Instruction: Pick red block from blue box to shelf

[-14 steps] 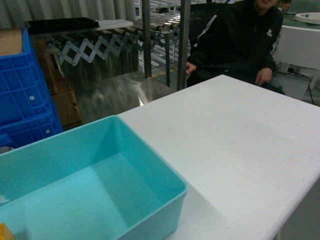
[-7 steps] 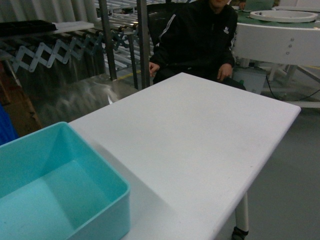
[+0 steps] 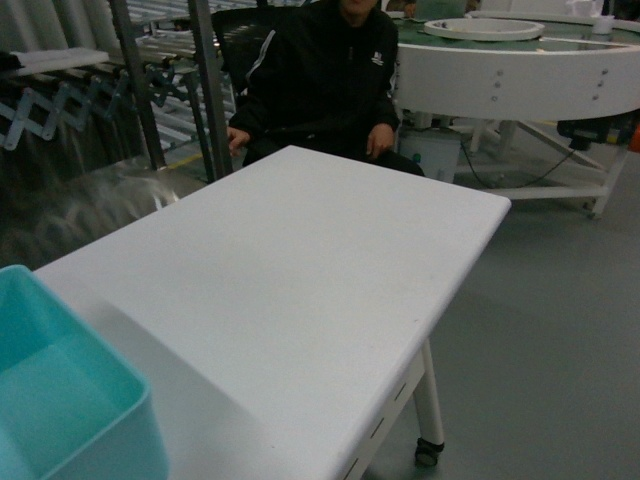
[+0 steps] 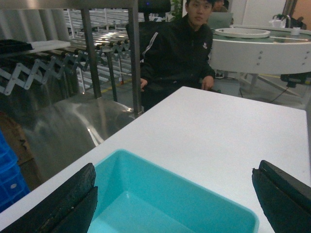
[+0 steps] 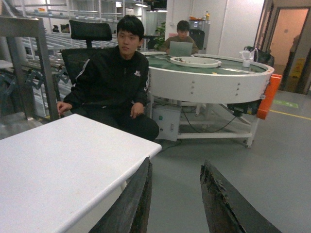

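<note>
The pale turquoise blue box [image 3: 55, 400] sits on the white table [image 3: 300, 270] at the head view's lower left, only its corner showing. In the left wrist view the blue box [image 4: 170, 199] lies right below my left gripper [image 4: 175, 167], which is wide open and holds nothing. The part of the box's inside that shows is bare, and the red block is out of view. The steel shelf [image 3: 205, 90] stands behind the table at the left. My right gripper [image 5: 176, 161] is only slightly open and hangs over the grey floor beside the table's corner [image 5: 146, 145]. Neither gripper appears in the head view.
A person in a black jacket [image 3: 320, 80] sits just behind the table's far edge. A round white bench [image 3: 520, 70] stands at the right rear, with a second person [image 5: 182, 34] behind it. A dark blue crate [image 4: 9, 174] and a scissor-frame roller conveyor [image 4: 39, 73] are at the left.
The head view has swung to the right. The blue box slid to the frame's left edge, the dark blue crates left the view, and the table's right end and the floor came in.
</note>
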Motion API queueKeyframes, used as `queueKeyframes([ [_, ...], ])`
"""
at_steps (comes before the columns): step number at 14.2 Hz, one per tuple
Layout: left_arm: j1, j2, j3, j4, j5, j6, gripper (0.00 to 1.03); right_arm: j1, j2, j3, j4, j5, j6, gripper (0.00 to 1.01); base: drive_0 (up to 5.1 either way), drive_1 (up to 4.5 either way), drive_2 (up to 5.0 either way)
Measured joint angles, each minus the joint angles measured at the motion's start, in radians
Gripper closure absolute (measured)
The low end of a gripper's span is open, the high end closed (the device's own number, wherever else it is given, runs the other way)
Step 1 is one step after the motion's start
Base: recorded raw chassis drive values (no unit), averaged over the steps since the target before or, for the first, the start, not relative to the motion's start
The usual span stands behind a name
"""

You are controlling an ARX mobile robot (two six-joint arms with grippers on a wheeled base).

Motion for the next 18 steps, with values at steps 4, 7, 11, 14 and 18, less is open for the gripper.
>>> queueKeyframes([
  [4,0.0,0.0,0.0,0.0,0.0,0.0,0.05,0.0,0.0,0.0,0.0,0.0,0.0,0.75,-1.7,-1.67,-1.7],
  [7,0.0,0.0,0.0,0.0,0.0,0.0,0.05,0.0,0.0,0.0,0.0,0.0,0.0,0.75,-1.7,-1.67,-1.7],
  [11,0.0,0.0,0.0,-0.001,-0.002,0.0,0.05,0.0,0.0,0.0,0.0,0.0,0.0,0.75,-0.5,-2.95,-1.3],
  [14,0.0,0.0,0.0,0.0,-0.001,0.0,0.05,0.0,0.005,0.0,0.0,0.0,0.0,0.75,2.4,-5.64,-1.6],
  [18,0.0,0.0,0.0,-0.002,0.0,0.0,0.05,0.0,0.0,-0.001,0.0,0.003,0.0,0.75,0.2,-3.26,-1.6],
])
